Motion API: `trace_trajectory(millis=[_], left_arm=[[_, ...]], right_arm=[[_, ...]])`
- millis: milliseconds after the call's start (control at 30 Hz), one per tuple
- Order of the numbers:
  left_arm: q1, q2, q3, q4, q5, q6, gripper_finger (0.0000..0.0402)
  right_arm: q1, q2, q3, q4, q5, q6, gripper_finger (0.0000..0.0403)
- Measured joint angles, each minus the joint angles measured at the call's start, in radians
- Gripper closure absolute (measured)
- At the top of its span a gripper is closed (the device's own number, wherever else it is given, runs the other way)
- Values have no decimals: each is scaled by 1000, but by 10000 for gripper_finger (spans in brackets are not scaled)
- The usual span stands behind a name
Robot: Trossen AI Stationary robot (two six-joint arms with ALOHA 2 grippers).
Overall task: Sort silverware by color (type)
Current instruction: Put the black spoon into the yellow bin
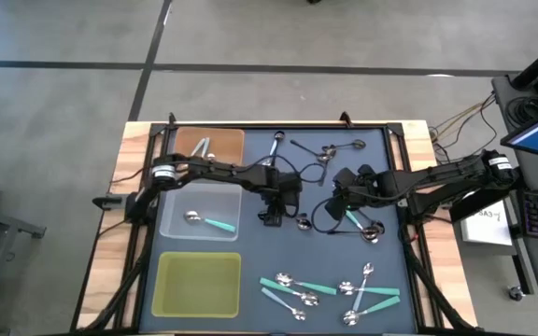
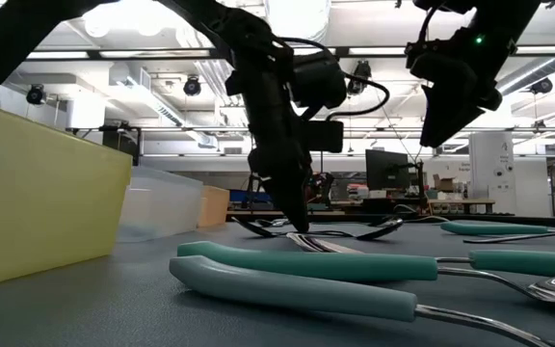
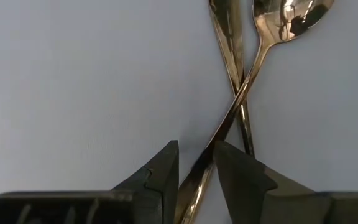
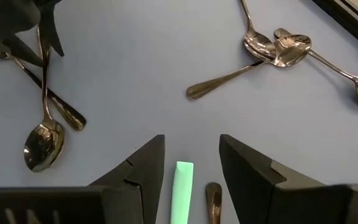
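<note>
The left tool (image 3: 194, 177) is down on the worktop (image 1: 250, 243), partly open around a dark spoon (image 3: 229, 118) that crosses another (image 3: 232, 50). The right tool (image 4: 191, 168) hovers released above a teal handle (image 4: 181, 190), more spoons (image 4: 272, 53) scattered nearby.

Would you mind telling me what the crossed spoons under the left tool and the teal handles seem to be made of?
The crossed spoons look like polished metal: mirror-bright, with reflections in the bowl. The teal handles look like matte plastic or a coating, evenly coloured with only a soft sheen; which one cannot be told.
</note>
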Motion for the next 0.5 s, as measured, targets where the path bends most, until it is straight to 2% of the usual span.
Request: trace_trajectory(millis=[300, 500], left_arm=[[-12, -26, -9, -8, 11, 88, 323], [-8, -21, -11, -4, 12, 82, 323]], right_arm=[[0, 0, 0, -14, 1, 3, 257], [0, 0, 0, -13, 3, 11, 257]])
